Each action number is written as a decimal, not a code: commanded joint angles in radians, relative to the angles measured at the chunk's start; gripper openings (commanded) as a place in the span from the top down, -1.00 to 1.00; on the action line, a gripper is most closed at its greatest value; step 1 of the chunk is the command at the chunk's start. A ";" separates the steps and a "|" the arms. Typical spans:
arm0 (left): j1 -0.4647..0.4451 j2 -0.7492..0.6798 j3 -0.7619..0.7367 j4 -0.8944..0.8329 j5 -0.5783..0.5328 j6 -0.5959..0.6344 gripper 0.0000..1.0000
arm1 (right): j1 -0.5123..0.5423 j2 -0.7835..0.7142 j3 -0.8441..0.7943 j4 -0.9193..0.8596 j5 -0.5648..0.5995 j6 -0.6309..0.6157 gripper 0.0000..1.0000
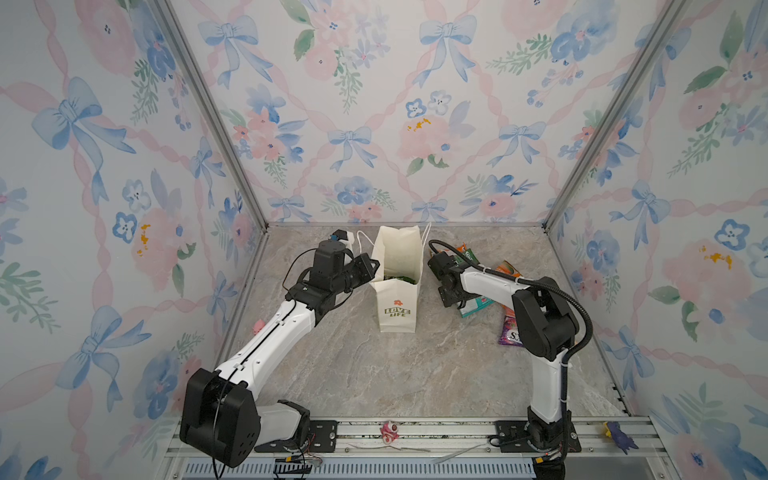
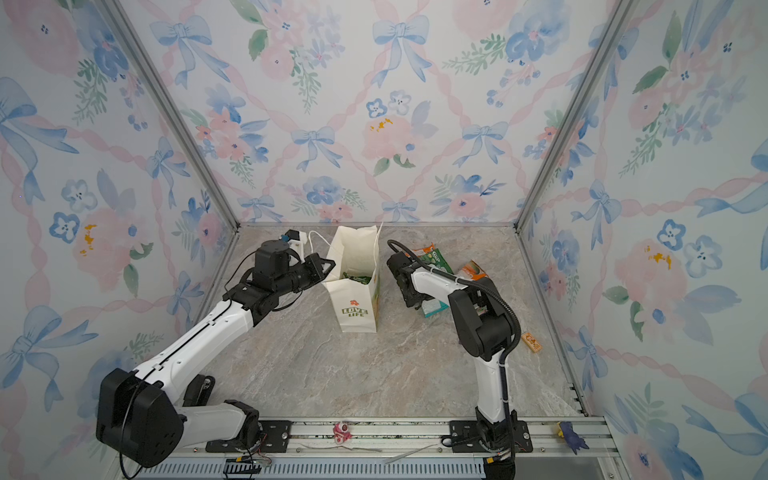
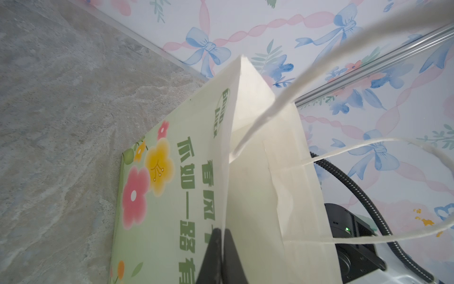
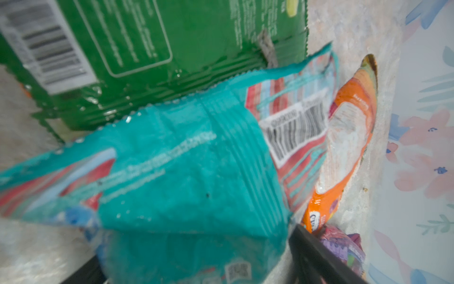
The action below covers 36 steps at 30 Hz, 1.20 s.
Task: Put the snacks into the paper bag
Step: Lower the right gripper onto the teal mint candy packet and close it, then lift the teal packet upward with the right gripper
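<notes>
The paper bag (image 1: 397,309) stands upright and open mid-table, with green snacks (image 1: 401,277) inside. My left gripper (image 1: 372,266) is shut on the bag's left rim; in the left wrist view its fingers (image 3: 216,246) pinch the paper edge of the bag (image 3: 258,172). To the bag's right, my right gripper (image 4: 196,260) stands open low over a teal packet (image 4: 184,172), one finger on each side. A green packet (image 4: 147,49), an orange one (image 4: 348,127) and a purple one (image 1: 510,332) lie beside it.
A small pink pig (image 1: 258,326) sits by the left wall. A wooden block (image 2: 532,343) lies near the right wall. On the front rail are a pink toy (image 1: 389,432) and a purple toy (image 1: 619,434). The right arm's cable (image 1: 577,303) loops above the snacks.
</notes>
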<state>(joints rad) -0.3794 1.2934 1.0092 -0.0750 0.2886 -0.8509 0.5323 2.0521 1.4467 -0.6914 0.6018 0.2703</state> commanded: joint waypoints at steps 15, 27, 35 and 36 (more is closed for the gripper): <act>-0.003 0.003 0.013 0.034 0.017 -0.011 1.00 | -0.029 0.003 -0.026 -0.002 -0.130 -0.010 -0.22; -0.003 0.004 0.012 0.033 0.018 -0.010 1.00 | -0.092 -0.163 -0.095 0.080 -0.321 0.003 0.24; -0.003 0.000 0.006 0.035 0.019 -0.008 1.00 | -0.127 -0.257 -0.114 0.082 -0.411 -0.002 0.42; -0.003 0.001 0.005 0.037 0.018 -0.008 1.00 | -0.134 -0.270 -0.121 0.086 -0.431 0.001 0.44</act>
<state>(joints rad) -0.3794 1.2934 1.0092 -0.0746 0.2890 -0.8581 0.4114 1.8412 1.3399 -0.6239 0.2367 0.2630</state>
